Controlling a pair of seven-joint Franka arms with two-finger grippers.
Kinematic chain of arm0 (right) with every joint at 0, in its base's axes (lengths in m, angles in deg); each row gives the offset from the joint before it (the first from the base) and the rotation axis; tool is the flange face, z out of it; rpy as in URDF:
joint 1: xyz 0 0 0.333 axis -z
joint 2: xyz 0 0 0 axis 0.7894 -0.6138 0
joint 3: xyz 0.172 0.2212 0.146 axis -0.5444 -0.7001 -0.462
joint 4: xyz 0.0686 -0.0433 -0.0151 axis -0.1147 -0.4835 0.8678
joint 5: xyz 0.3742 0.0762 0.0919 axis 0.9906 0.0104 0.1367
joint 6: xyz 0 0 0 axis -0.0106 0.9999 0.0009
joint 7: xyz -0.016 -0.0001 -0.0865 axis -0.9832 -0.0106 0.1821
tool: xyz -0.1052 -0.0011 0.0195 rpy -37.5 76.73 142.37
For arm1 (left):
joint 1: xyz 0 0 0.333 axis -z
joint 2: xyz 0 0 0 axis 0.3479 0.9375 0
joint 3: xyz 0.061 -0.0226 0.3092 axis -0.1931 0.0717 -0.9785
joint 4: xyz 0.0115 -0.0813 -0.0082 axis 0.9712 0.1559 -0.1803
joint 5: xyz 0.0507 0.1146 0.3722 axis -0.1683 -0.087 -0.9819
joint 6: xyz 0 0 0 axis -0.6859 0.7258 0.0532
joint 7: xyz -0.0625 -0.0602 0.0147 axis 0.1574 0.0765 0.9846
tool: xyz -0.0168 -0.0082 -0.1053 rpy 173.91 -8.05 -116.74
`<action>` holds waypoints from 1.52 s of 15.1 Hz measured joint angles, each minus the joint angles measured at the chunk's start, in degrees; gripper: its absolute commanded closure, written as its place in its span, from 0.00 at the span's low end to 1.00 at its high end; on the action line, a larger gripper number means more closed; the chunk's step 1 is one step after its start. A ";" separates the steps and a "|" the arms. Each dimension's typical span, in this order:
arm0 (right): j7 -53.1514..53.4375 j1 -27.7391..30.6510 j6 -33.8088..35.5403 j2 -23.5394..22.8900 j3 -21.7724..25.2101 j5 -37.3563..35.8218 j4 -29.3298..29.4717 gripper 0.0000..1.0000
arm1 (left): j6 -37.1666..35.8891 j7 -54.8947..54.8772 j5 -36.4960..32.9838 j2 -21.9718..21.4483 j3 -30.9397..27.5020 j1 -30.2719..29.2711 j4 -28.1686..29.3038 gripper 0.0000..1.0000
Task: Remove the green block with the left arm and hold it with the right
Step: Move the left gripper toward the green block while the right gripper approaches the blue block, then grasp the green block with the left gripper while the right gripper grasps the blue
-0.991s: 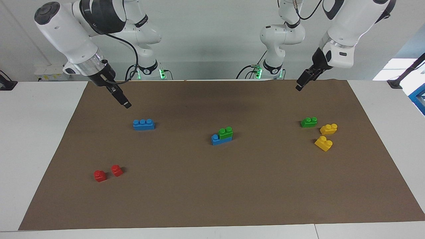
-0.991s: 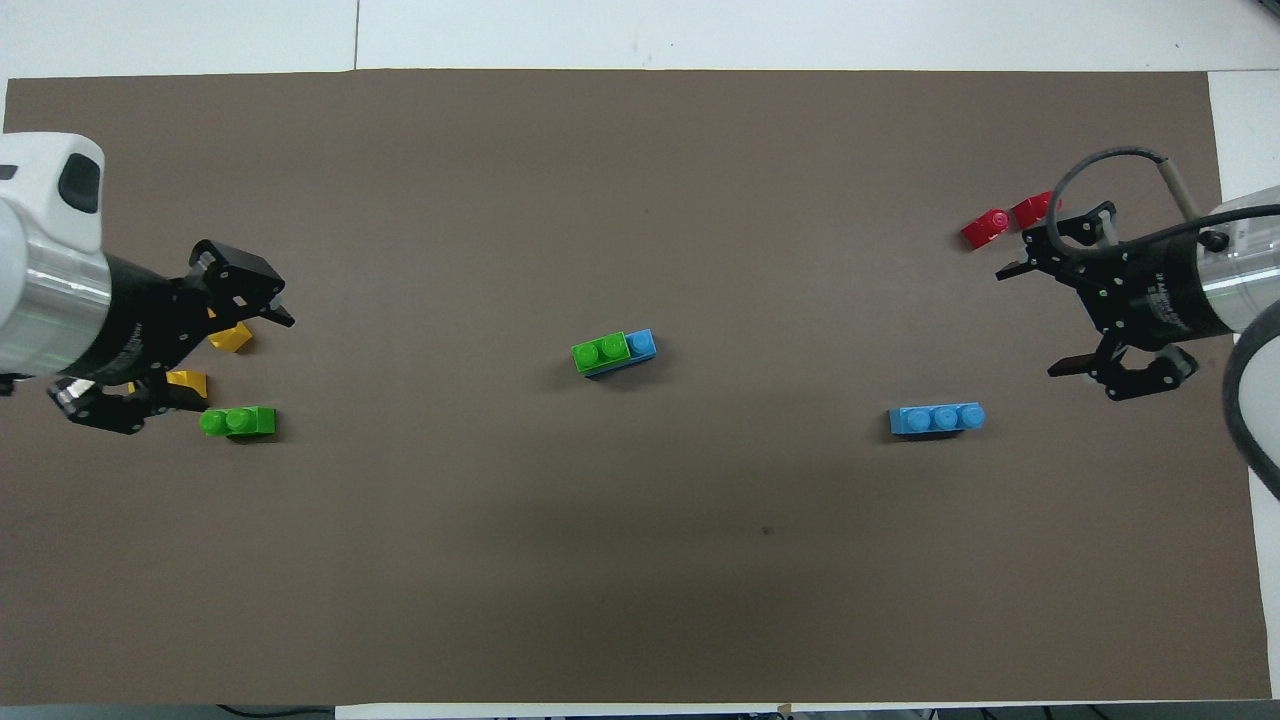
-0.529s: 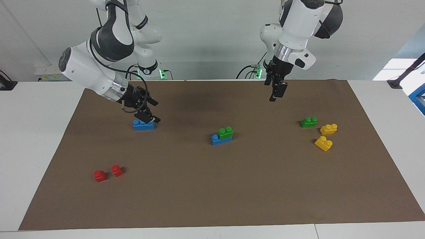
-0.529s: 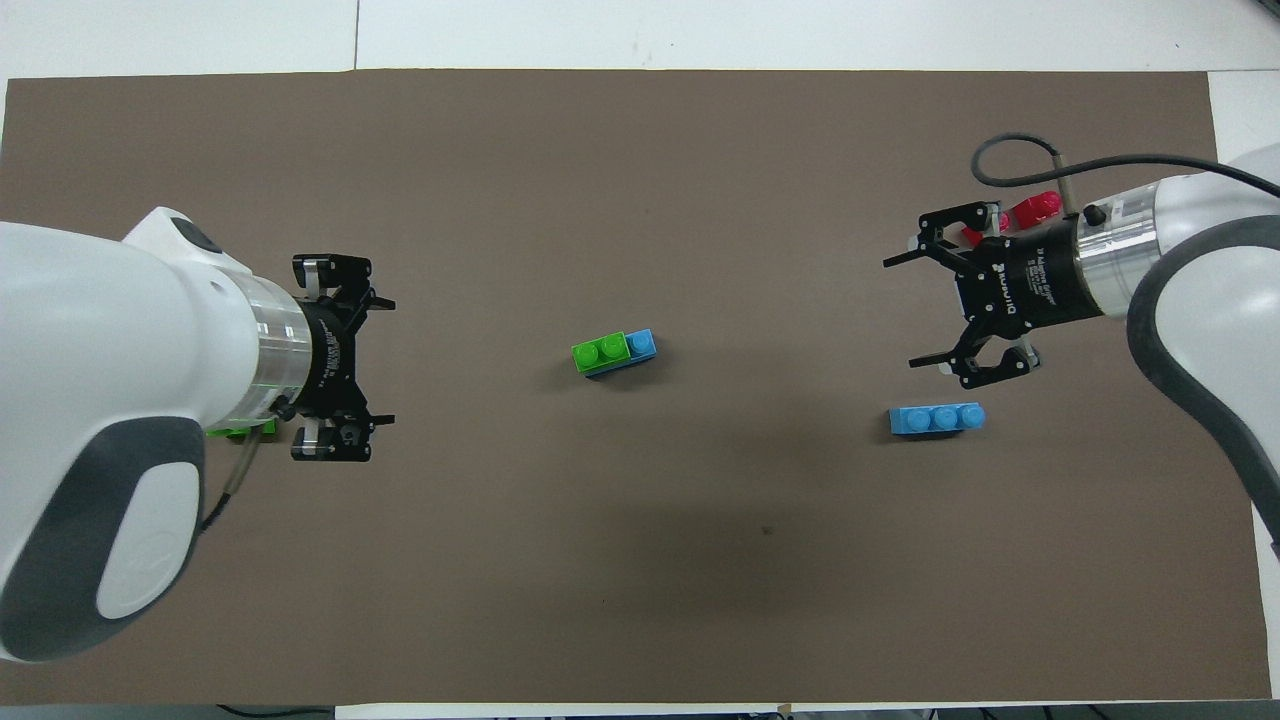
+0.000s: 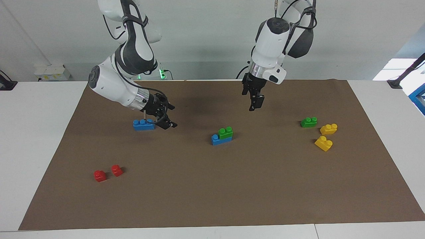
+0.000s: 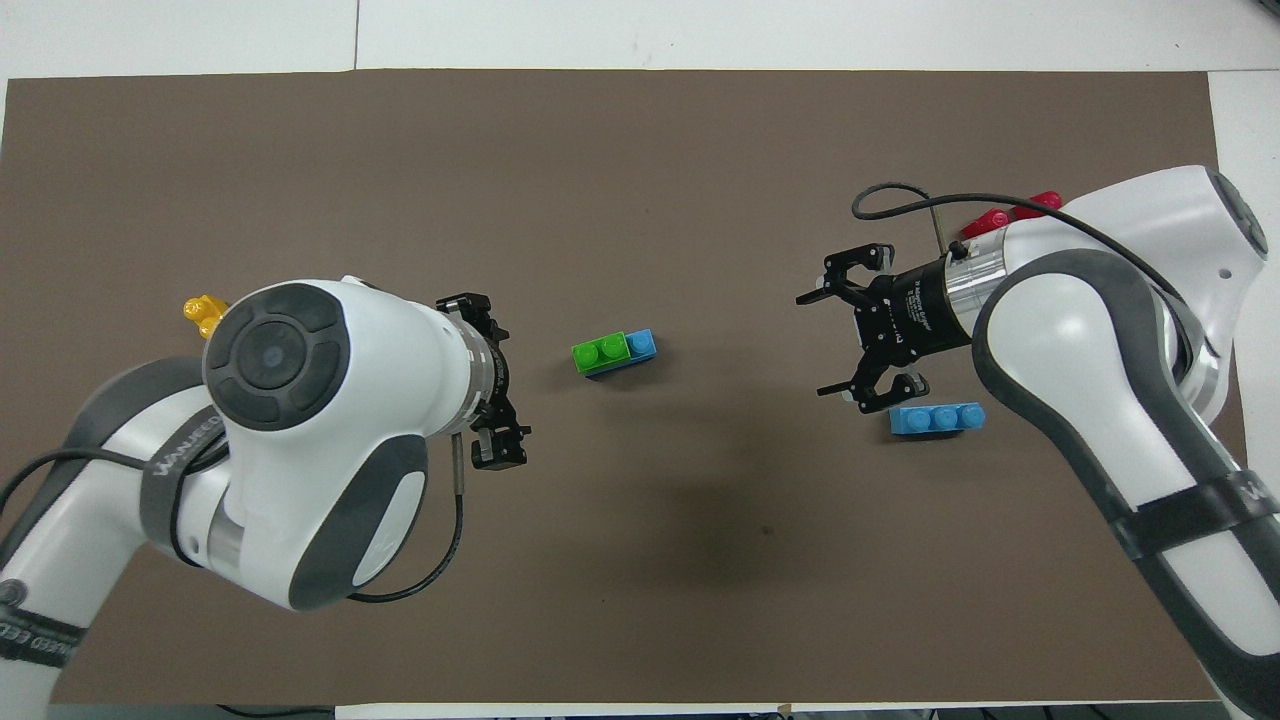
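Observation:
A green block [image 5: 225, 132] with two studs sits on one end of a blue brick [image 5: 217, 140] in the middle of the brown mat; it also shows in the overhead view [image 6: 600, 353]. A second green block [image 5: 308, 122] lies loose toward the left arm's end; the left arm hides it in the overhead view. My left gripper [image 5: 255, 105] [image 6: 497, 377] is open and empty, up in the air over bare mat beside the stack. My right gripper [image 5: 173, 116] [image 6: 815, 345] is open and empty, up in the air beside a lone blue brick [image 5: 143, 124].
Two yellow bricks [image 5: 328, 128] [image 5: 323, 143] lie by the loose green block. Two red blocks [image 5: 99, 175] [image 5: 117, 170] lie toward the right arm's end, farther from the robots. The lone blue brick shows in the overhead view [image 6: 937, 418]. The brown mat [image 5: 232, 192] covers the table.
Both arms have swung in from the table's ends toward the middle stack. The left gripper has left the yellow and green bricks; the right gripper has passed the lone blue brick. No brick moved.

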 measured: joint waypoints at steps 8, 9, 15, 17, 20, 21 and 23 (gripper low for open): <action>0.49 -4.47 -6.94 -3.22 -0.03 0.01 -2.19 0.00 | 4.27 6.69 -1.85 7.98 -0.08 4.11 -1.55 0.00; 0.49 -5.08 -7.66 -3.69 -0.04 0.01 -2.24 0.00 | 4.41 7.37 -2.14 9.13 -0.04 4.41 -2.39 0.00; 0.55 -7.02 -11.72 -6.84 -0.05 0.50 -2.22 0.00 | 4.42 10.24 -4.30 14.05 -0.16 5.30 -5.19 0.00; 0.55 -8.25 -14.81 -8.39 -0.04 2.20 -2.09 0.00 | 4.43 11.57 -4.71 16.03 -0.16 6.16 -6.22 0.00; 0.55 -11.00 -19.67 -10.83 -0.08 4.33 -1.85 0.00 | 4.49 12.73 -4.86 17.51 -0.25 6.79 -7.22 0.00; 0.55 -11.69 -20.53 -11.38 -0.08 4.59 -1.65 0.00 | 4.65 12.83 -5.13 17.64 -0.31 6.81 -7.36 0.00; 0.55 -12.37 -21.13 -11.82 -0.08 4.71 -1.16 0.00 | 5.45 13.34 -6.02 17.72 -0.44 6.81 -7.37 0.00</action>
